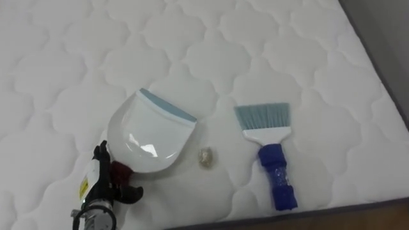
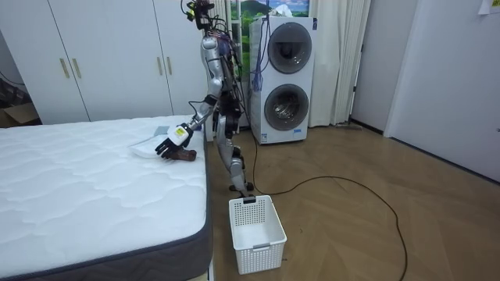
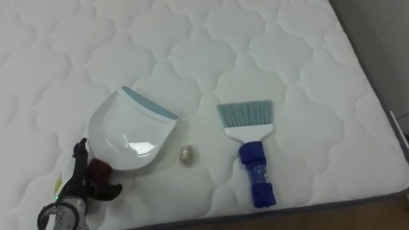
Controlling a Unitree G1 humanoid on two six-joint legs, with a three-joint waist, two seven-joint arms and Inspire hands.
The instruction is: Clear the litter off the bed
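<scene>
Open at the dark red handle (image 1: pixel 121 171) of the white plastic dustpan (image 1: pixel 150 134), the left hand (image 1: pixel 102 182) suggests an early stage: the small crumpled scrap (image 1: pixel 206 157) lies unswept on the quilted white mattress (image 1: pixel 287 51), the blue-handled brush (image 1: pixel 271 153) untouched.

White dustpan (image 1: pixel 150 137), crumpled scrap (image 1: pixel 206 158), blue brush (image 1: pixel 271 153) (bristles away) on mattress (image 1: pixel 77 64)

Bright, even room light; small glare on the dustpan (image 1: pixel 151 138)
</scene>
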